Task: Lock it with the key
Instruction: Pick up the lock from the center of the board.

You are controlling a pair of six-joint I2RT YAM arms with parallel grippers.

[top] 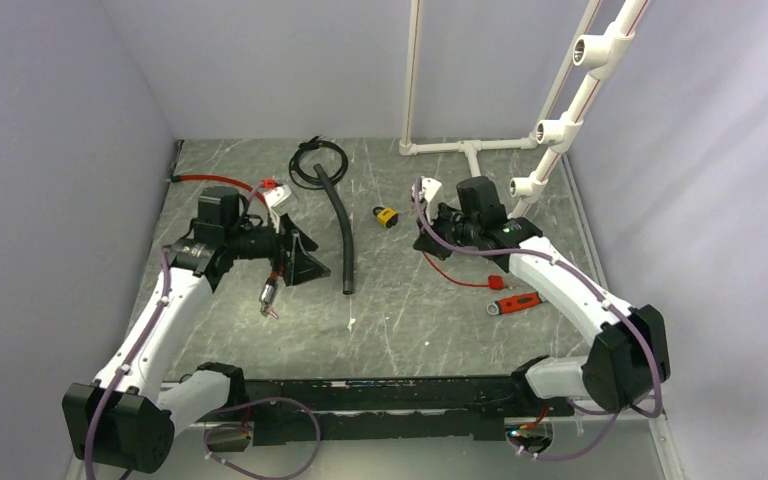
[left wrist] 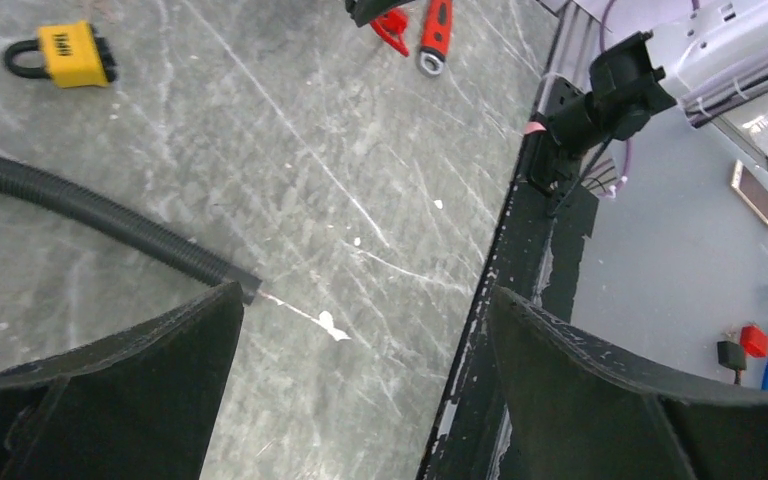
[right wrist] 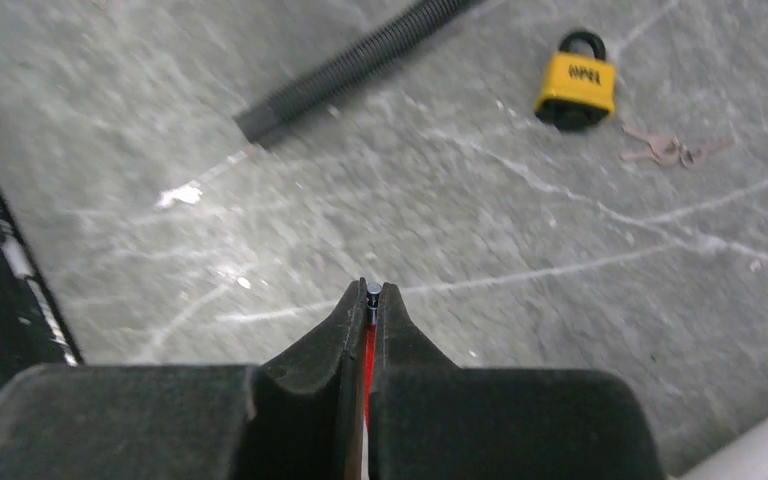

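Seen from overhead, a yellow padlock (top: pixel 386 216) lay on the grey marbled surface (top: pixel 400 310) between the two arms, to the right of the middle of a black ribbed hose (top: pixel 340 225).

Only the right wrist view showed the keys (right wrist: pixel 672 150). They were a small pale bunch lying flat just beside the padlock's (right wrist: pixel 577 82) black base. That closer view also showed the lock's black shackle curving over the yellow body, which bore dark lettering too blurred to read.

The left wrist view showed the padlock (left wrist: pixel 65 53) on its side, far from the left end effector (left wrist: pixel 365 295). Its two black fingers stood wide apart with nothing between them, above the hose end (left wrist: pixel 90 215). Part of a red-handled tool (left wrist: pixel 435 30) showed at the top edge.

The right end effector (right wrist: pixel 370 290) was clenched. A thin red wire (right wrist: pixel 368 350) with a small metal tip was pinched in the seam between its fingers, well apart from lock and keys. Overhead, the red wire (top: pixel 455 278) trailed along the surface toward the red-handled tool (top: pixel 515 303).
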